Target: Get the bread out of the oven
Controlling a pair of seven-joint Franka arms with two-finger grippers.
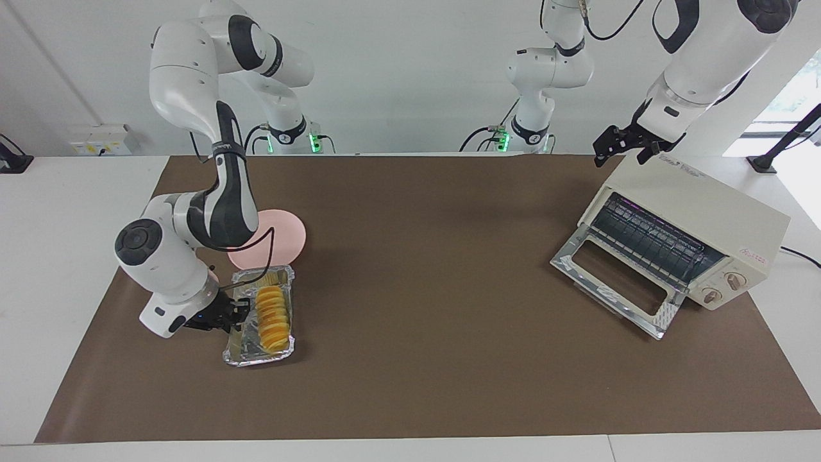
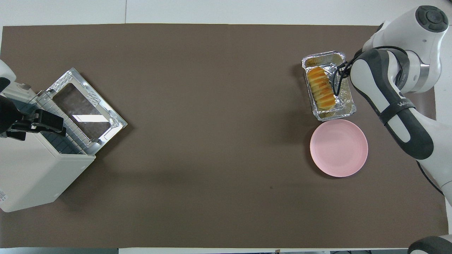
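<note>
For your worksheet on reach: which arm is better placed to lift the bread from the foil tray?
Right arm, probably: its tool is at the foil tray beside the bread, while the left tool hangs over the oven.

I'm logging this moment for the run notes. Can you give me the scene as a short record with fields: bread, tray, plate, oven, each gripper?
bread: lying in the foil tray, out of the oven
foil tray: on the mat at the right arm's end, farther from the robots than the plate
pink plate: bare, beside the tray
oven: at the left arm's end, door folded down open, rack shows no bread
right gripper: low at the tray's side edge
left gripper: over the oven's top, holding nothing
</note>
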